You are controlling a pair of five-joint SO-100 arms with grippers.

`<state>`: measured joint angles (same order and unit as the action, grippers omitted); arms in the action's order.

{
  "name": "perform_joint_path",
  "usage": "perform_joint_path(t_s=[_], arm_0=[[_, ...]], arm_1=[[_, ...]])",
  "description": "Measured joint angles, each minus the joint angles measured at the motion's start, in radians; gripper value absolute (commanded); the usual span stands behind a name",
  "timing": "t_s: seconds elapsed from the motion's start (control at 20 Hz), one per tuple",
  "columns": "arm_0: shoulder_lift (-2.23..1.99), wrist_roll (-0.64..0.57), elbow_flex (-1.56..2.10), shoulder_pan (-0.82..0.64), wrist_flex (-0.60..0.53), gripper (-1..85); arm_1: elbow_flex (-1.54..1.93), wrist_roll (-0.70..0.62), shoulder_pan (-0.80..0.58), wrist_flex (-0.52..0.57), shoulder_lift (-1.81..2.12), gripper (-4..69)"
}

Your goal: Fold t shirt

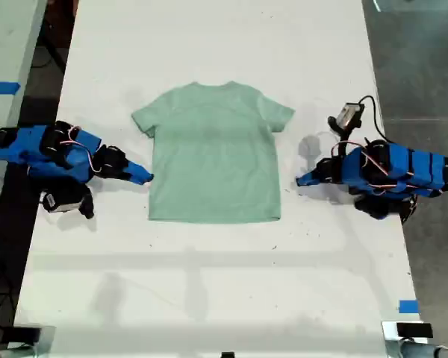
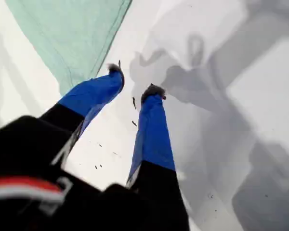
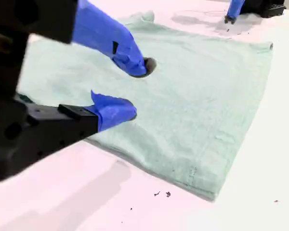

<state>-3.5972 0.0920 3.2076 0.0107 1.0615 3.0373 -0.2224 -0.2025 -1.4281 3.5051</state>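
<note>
A small pale mint-green t shirt (image 1: 213,156) lies flat and fully spread on a white table (image 1: 209,45), in the middle of the tabletop. It is unfolded, front up, with both short sleeves out to the sides. Its round neck points to the exterior view's top and its straight hem to that view's bottom. The cloth is plain and mostly smooth.

My second gripper (image 1: 145,178) sits low at the shirt's side edge on the exterior view's left, a little above the hem corner. Its tip is just beside the cloth. In the second wrist view its two blue fingers (image 3: 111,111) stand apart with the shirt (image 3: 197,96) spread out beyond them. Nothing is held between the fingers, and I cannot tell whether they touch the fabric.

My first gripper (image 1: 302,180) rests low near the shirt's opposite side edge, on the exterior view's right, with bare table between its tip and the cloth. In the first wrist view its jaws are slightly apart over the table, gripping nothing, with a corner of the shirt (image 2: 72,38) just beyond the fingertips (image 2: 116,71).
</note>
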Motion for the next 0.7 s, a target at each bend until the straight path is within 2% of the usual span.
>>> perform_joint_path(t_s=[0.35,0.4,0.5,0.6,0.7], arm_0=[[0.000,0.000,0.000,0.000,0.000,11.1],[0.000,0.000,0.000,0.000,0.000,11.1],[0.000,0.000,0.000,0.000,0.000,11.1],[0.000,0.000,0.000,0.000,0.000,11.1],[0.000,0.000,0.000,0.000,0.000,11.1]], arm_1=[[0.000,0.014,0.000,0.000,0.000,12.8],[0.000,0.066,0.008,0.000,0.000,12.0],[-0.002,0.249,0.124,0.018,0.000,9.2],[-0.006,0.318,0.238,0.078,0.009,0.8],[-0.008,0.403,0.255,0.149,0.000,1.5]])
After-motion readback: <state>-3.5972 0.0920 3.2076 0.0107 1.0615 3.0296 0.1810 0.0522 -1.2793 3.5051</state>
